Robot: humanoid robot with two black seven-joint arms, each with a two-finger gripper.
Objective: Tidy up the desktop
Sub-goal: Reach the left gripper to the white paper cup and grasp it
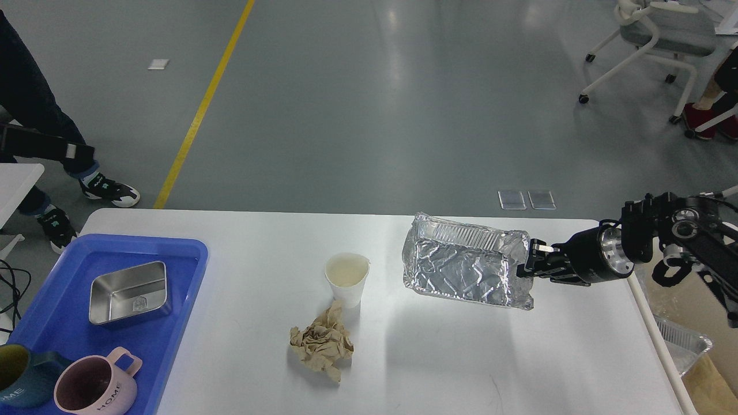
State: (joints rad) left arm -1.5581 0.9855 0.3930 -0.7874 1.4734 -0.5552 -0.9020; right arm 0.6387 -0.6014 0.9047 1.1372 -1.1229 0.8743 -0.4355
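Both arms are at work: the left one moves while the right gripper (531, 262) pinches the right rim of a crumpled foil tray (464, 268), tilted and lifted off the white worktop (438, 357), long axis running left-right, opening facing me. Next, I'd guess, it holds the tray in place while the left arm reaches in. A paper cup (346, 279) and brown paper wad (323, 344) remain mid-worktop.

My right claw (527, 260) grips the right edge of a crumpled foil tray (461, 268), holding it tilted above the white bench (242, 242). A paper cup (346, 279) stands mid-bench, crumpled brown paper (322, 343) just beside it. A blue tray (52, 323) sits left.
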